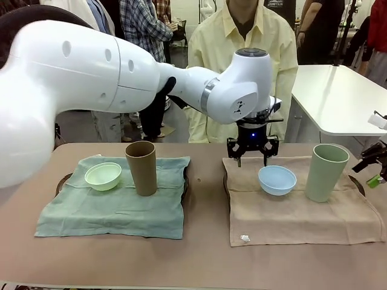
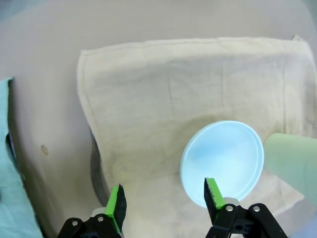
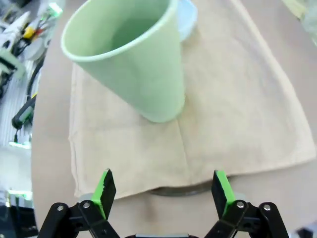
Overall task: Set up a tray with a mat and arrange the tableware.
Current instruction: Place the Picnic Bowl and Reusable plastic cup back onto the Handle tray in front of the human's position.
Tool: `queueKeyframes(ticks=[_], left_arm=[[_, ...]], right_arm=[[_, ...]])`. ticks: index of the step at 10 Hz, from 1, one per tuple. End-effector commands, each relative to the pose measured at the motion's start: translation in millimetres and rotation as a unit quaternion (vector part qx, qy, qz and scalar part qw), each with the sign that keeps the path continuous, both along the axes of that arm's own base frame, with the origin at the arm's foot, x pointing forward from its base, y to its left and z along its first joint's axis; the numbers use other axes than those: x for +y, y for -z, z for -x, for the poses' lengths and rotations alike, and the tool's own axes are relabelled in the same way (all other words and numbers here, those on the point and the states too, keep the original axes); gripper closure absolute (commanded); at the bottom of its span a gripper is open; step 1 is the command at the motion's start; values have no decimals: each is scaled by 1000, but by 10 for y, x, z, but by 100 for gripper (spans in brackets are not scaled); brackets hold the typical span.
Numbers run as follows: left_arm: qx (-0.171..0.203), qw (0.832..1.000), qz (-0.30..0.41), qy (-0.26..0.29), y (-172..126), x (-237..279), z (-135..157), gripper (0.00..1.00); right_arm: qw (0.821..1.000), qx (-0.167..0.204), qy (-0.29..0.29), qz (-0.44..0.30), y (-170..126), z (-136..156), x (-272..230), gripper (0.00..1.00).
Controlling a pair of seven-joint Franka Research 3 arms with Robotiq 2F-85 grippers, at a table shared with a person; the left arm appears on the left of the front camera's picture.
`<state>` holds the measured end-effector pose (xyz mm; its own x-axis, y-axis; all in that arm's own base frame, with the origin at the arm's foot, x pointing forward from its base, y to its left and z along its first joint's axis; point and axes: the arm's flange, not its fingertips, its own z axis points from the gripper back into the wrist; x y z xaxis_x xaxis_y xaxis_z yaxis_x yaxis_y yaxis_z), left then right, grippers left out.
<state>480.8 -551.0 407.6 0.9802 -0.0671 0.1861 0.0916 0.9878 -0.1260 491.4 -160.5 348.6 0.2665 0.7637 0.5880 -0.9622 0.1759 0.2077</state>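
Observation:
A light blue bowl [image 1: 277, 179] and a pale sage green tumbler [image 1: 326, 172] stand on a beige mat [image 1: 302, 214] at the right. My left gripper [image 1: 253, 158] hangs open just above and behind the bowl. In its wrist view, the left gripper [image 2: 165, 198] has one pad over the rim of the bowl [image 2: 223, 161]. My right gripper [image 3: 161, 193] is open and empty, a little to the right of the tumbler [image 3: 133, 59]. On the green mat [image 1: 115, 208] at the left stand a mint bowl [image 1: 103, 176] and a brown tumbler [image 1: 141, 167].
Dark tray rims peek from under both mats [image 1: 62, 181] [image 3: 183, 191]. A small white scrap [image 1: 244, 238] lies on the beige mat's front corner. A person in a pale yellow shirt [image 1: 242, 42] stands at the far side. My left arm spans the table from the left.

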Motion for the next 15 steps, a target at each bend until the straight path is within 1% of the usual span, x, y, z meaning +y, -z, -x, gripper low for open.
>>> queueKeyframes(ticks=[1,2,3,4,5,6,7,8,9,10,11,12,13,14,15], left_arm=[[-18,1000,-24,-6,-205,247,195,17],[-26,999,-33,-7,-357,339,234,17],[-39,998,-46,-11,-532,454,292,17],[-48,997,-49,-20,-705,568,348,17],[-55,997,-50,-32,-835,674,417,17],[-58,995,-59,-50,-965,784,460,17],[-56,994,-71,-62,-1150,933,499,17],[-59,994,-64,-72,-1352,1065,554,17],[-63,993,-65,-80,-1533,1174,619,17],[-70,991,-87,-76,-1636,1228,673,17],[-71,989,-95,-87,-1663,1239,679,17],[-70,988,-97,-95,-1687,1268,682,17],[-75,988,-93,-95,-1667,1288,682,17],[-62,992,-85,-73,-1798,1254,650,17],[-62,992,-85,-73,-1798,1254,650,17]], right_arm=[[993,17,80,83,-633,219,375,0],[985,13,121,124,-943,291,479,0],[972,23,166,164,-1175,318,538,0],[951,48,214,220,-1404,375,608,0],[925,81,256,270,-1586,442,683,0],[901,89,290,311,-1745,507,793,0],[883,84,316,336,-1933,596,934,0],[872,80,330,353,-2065,680,1085,0],[867,79,340,356,-2188,752,1242,0],[867,72,347,349,-2304,804,1390,0],[884,63,340,315,-2417,873,1558,0],[907,68,317,269,-2461,911,1652,0],[874,67,338,343,-2337,861,1459,0],[874,67,338,343,-2337,861,1459,0],[874,67,338,343,-2337,861,1459,0]])
